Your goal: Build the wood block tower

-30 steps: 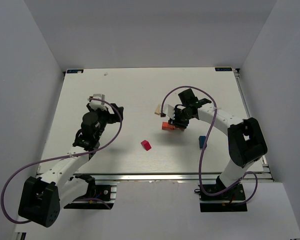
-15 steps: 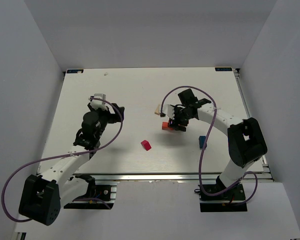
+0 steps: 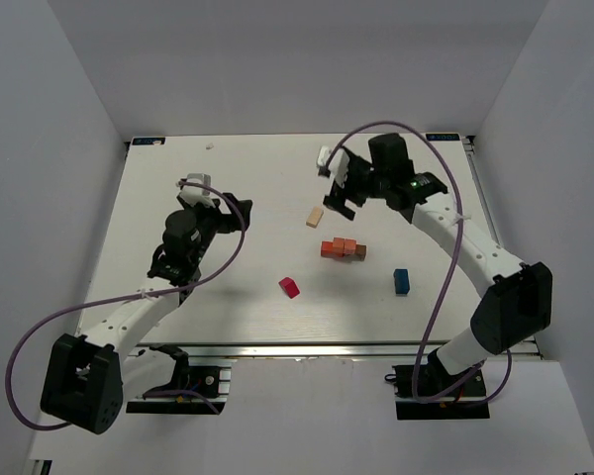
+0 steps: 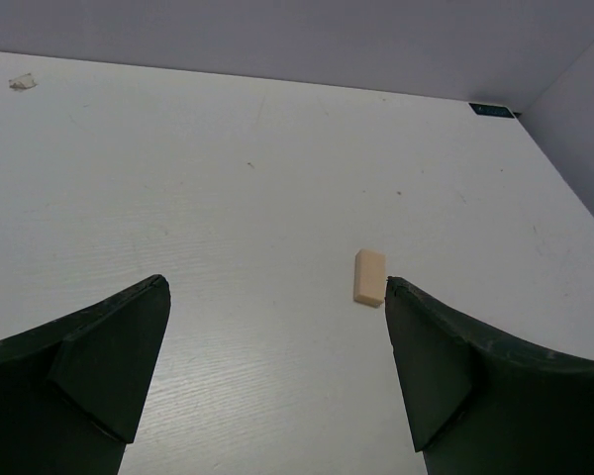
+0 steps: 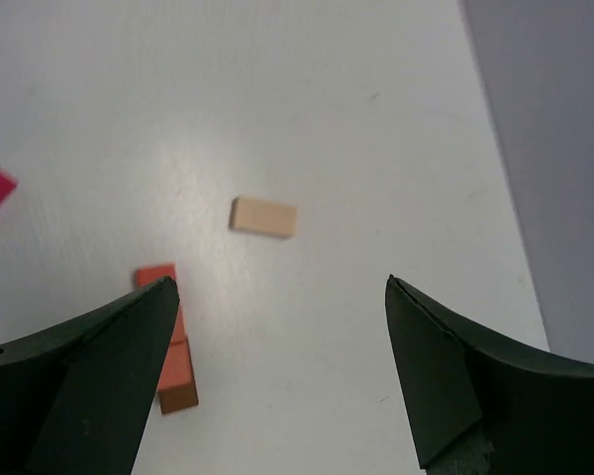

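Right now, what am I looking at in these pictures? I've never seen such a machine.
You are seeing two robot arms bolted at the near edge of a white table. The wide picture comes from a camera above and behind them: the left arm on the left, the right arm on the right. The other two pictures come from small cameras on each wrist; the dark wedges at the bottom are that arm's own jaws. Both pairs of jaws are open and hold nothing. On the table lie small wooden blocks: a tan block, a short row of orange and brown blocks, a magenta-red block and a blue block. No stack stands yet.
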